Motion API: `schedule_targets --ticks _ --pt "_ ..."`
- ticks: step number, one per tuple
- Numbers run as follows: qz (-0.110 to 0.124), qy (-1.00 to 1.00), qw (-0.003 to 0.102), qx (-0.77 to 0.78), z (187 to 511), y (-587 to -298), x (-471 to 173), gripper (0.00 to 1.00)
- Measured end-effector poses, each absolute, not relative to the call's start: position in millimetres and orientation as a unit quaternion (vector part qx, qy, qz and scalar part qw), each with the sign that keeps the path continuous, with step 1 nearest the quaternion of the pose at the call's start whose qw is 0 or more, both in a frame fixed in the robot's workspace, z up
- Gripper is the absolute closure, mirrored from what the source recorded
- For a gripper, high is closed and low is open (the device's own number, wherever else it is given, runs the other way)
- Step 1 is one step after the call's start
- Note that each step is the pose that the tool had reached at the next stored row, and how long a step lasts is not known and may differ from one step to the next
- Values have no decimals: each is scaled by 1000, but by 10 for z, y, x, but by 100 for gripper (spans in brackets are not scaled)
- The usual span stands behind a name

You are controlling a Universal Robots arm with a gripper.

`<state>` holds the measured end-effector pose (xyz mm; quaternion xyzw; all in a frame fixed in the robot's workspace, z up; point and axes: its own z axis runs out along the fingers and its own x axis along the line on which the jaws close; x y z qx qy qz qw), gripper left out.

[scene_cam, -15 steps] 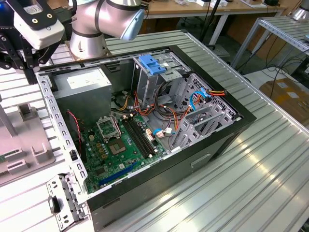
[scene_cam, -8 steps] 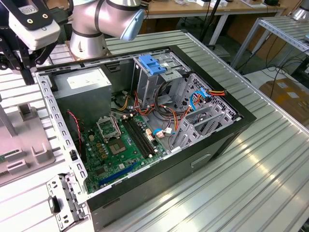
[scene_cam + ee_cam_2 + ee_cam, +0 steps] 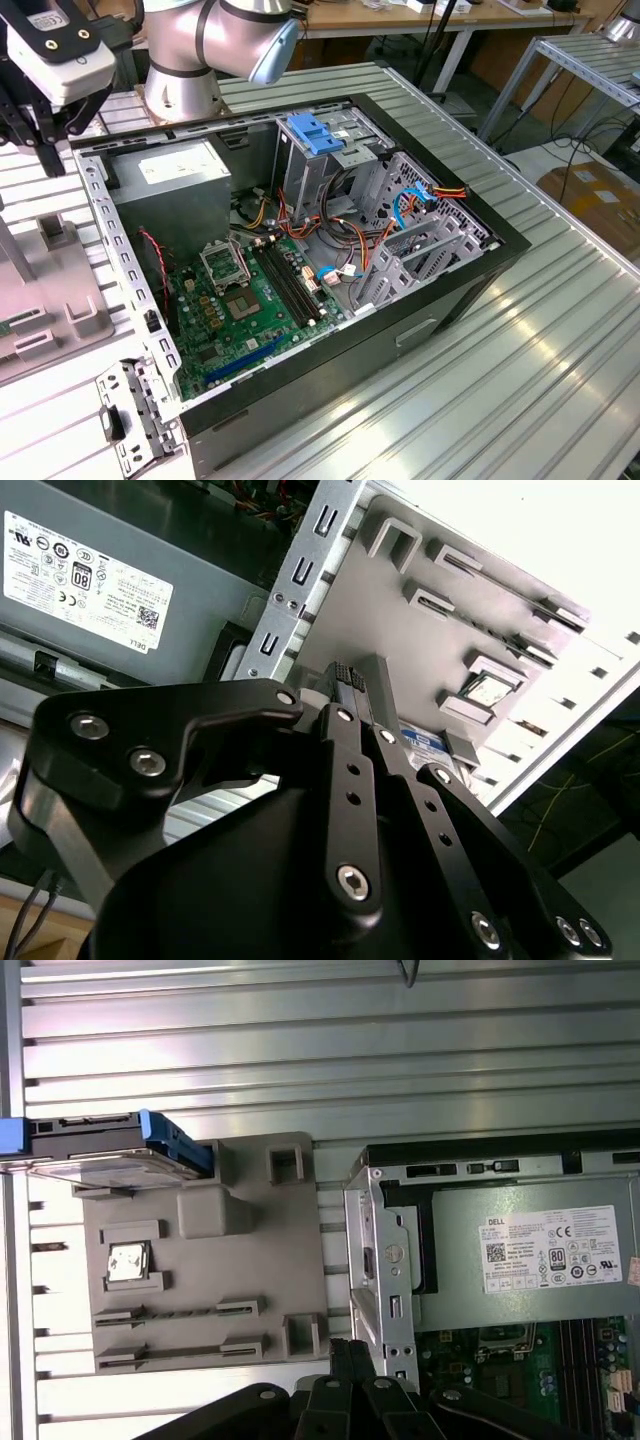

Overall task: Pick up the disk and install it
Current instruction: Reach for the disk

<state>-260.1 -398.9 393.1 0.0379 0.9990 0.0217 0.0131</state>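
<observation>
Claw (image 3: 348,675) pinched closed, holding nothing, disk (image 3: 110,1148) on grey fixture (image 3: 255,1260)

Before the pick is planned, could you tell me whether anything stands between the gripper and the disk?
Nothing visible does. In the first wrist view the disk sits uncovered at one end of the grey fixture; the gripper is near the case's frame, with only low fixture tabs between.

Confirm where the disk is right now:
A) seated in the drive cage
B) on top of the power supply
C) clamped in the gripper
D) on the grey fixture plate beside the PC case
D: in the first wrist view the disk sits at one end of the grey fixture plate, outside the PC case and apart from the gripper.
</observation>
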Motion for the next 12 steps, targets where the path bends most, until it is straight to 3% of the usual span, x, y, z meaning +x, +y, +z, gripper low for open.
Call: schedule_targets --ticks 12 --pt "22 999 13 38 3930 -3989 -2668 89"
